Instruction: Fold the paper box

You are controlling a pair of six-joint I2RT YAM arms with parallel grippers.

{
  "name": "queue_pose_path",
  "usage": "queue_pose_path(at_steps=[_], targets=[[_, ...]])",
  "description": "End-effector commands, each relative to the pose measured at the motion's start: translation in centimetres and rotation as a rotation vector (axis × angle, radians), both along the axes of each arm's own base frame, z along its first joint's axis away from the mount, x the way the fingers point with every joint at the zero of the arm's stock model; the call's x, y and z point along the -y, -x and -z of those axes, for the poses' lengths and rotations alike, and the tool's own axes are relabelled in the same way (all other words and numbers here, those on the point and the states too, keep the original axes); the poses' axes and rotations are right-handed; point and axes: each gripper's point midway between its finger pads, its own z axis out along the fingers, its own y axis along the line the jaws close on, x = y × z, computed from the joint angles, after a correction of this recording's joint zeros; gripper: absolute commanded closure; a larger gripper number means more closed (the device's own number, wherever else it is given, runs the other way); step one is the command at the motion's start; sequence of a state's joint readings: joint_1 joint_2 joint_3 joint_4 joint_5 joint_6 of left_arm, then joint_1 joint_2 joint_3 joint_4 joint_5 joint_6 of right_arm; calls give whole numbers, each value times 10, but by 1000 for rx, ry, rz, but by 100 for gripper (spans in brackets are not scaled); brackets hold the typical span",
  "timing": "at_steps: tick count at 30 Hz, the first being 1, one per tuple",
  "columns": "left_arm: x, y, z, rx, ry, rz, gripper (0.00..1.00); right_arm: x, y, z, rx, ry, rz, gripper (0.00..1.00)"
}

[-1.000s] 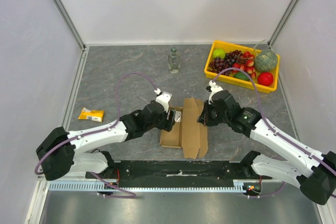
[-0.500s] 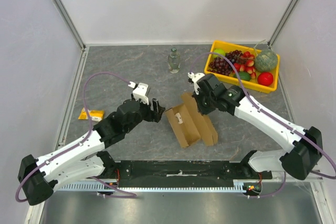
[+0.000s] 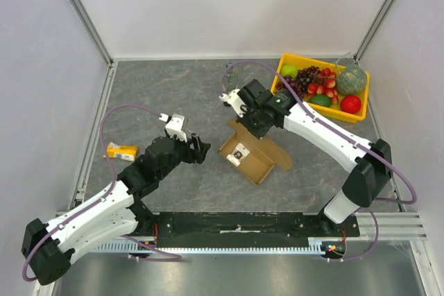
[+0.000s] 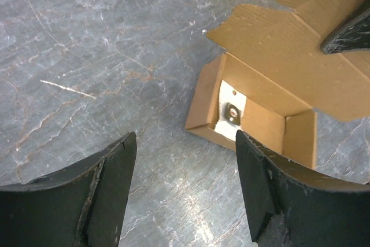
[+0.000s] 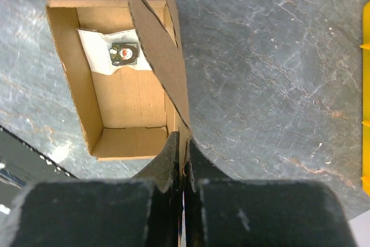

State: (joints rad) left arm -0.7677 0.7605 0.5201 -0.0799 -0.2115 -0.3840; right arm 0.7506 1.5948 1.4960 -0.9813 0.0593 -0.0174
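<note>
The plain brown corrugated cardboard box (image 3: 248,159) hangs open-topped above the grey mottled desk (image 3: 159,88), with the yellow plastic fruit tray (image 3: 347,116) beyond its far right corner. At the box's far edge the right tool (image 5: 182,146) is pressed together, pinching the long lid flap (image 5: 159,56) itself, apparently to hold up the box and keep that flap raised. To the box's left and clear of it, the left tool (image 3: 200,149) hovers with fingers spread, aimed at the nearest corner, probably ready to press a wall or flap. A small white slip (image 5: 118,50) lies inside the box; the lid is not yet closed.
</note>
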Motion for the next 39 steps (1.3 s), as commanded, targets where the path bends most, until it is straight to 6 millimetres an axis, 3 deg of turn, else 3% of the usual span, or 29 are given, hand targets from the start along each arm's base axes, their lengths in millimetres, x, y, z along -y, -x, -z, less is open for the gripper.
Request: queue_pose_path(at_steps=[1, 9, 13, 19, 24, 30, 39], targets=[[6, -2, -5, 50, 68, 27, 25, -8, 10, -12, -5, 53, -220, 100], [-12, -17, 7, 27, 115, -89, 27, -19, 18, 3, 20, 186, -371, 100], [-13, -21, -3, 53, 142, -80, 29, -31, 23, 13, 14, 193, -410, 100], [-1, -11, -10, 145, 101, 60, 32, -42, 29, 13, -2, 146, -458, 100], [11, 12, -20, 248, 119, 224, 31, -44, 29, 13, 4, 145, -492, 100], [27, 34, -15, 289, 71, 411, 34, -50, 30, 16, -10, 133, -531, 100], [21, 24, -8, 338, -3, 382, 34, -54, 34, 6, 3, 95, -560, 100]])
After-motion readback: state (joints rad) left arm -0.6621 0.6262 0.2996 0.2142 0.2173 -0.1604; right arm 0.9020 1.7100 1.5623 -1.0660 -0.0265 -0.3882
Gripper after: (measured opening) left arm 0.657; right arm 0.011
